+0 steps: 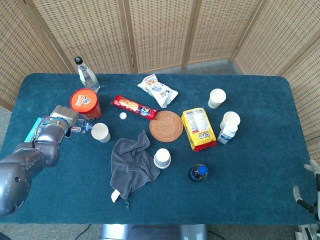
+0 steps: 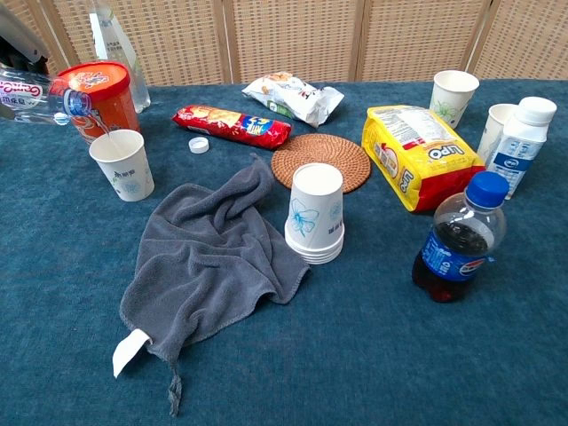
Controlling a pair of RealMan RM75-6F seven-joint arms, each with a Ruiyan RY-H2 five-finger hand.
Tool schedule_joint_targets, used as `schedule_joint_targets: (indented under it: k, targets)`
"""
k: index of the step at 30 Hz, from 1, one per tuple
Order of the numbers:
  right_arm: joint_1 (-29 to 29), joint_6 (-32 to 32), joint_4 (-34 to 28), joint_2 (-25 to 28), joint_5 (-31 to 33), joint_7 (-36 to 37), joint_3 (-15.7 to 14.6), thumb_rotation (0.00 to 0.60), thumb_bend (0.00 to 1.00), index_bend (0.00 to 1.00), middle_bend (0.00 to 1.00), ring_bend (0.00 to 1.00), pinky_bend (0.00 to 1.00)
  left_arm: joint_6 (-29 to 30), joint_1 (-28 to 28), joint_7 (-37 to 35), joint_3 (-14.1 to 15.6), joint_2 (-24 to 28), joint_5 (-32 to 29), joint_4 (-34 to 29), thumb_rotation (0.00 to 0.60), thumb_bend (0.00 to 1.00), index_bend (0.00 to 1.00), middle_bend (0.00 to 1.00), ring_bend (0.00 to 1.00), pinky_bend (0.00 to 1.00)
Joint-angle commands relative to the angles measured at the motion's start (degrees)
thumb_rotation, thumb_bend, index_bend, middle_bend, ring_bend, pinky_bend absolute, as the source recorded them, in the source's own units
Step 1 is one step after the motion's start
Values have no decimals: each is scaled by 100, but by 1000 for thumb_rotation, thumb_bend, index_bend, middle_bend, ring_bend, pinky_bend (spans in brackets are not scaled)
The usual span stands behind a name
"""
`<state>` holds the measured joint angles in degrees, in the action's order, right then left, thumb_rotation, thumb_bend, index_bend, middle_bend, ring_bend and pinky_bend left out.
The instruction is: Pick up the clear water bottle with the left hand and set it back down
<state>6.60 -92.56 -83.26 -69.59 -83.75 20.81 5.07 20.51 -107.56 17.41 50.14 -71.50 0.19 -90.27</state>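
Above a paper cup (image 2: 122, 164), clear water bottle (image 2: 40, 95) tipped sideways, clasped in left hand (image 1: 56, 121).

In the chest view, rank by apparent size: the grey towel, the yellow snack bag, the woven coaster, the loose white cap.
1. grey towel
2. yellow snack bag
3. woven coaster, though it lies farther back, which shrinks it
4. white cap

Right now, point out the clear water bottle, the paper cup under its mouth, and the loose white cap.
clear water bottle (image 2: 35, 96), chest view, labelled side.
paper cup (image 2: 122, 165), chest view, outer wall.
white cap (image 2: 199, 145), chest view, top face.
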Motion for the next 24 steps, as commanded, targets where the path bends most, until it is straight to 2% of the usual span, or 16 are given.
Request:
schedule_joint_targets:
  k: [1, 6, 15, 20, 24]
  targets:
    - [0, 0, 0, 1, 0, -1, 1, 600, 448, 0, 241, 4, 233, 58, 2, -120, 33, -8, 66, -23, 600, 530, 424, 356, 368, 457]
    - [3, -1, 0, 6, -9, 1, -2, 600, 447, 0, 241, 2, 232, 268, 142, -391, -41, 87, 195, -105, 600, 529, 407, 349, 371, 457]
    - [1, 3, 21, 8, -39, 31, -15, 600, 447, 0, 241, 0, 233, 539, 637, -863, -439, 505, 630, -303, 600, 527, 386, 340, 373, 458]
    - [-15, 16, 20, 16, -65, 32, -19, 600, 446, 0, 241, 0, 232, 767, 996, -1086, -712, 706, 836, -392, 600, 524, 377, 336, 373, 458]
    - [-29, 14, -16, 39, -90, 1, -19, 600, 448, 0, 241, 0, 233, 889, 1374, -1350, -1073, 919, 1051, -446, 600, 523, 366, 334, 373, 462]
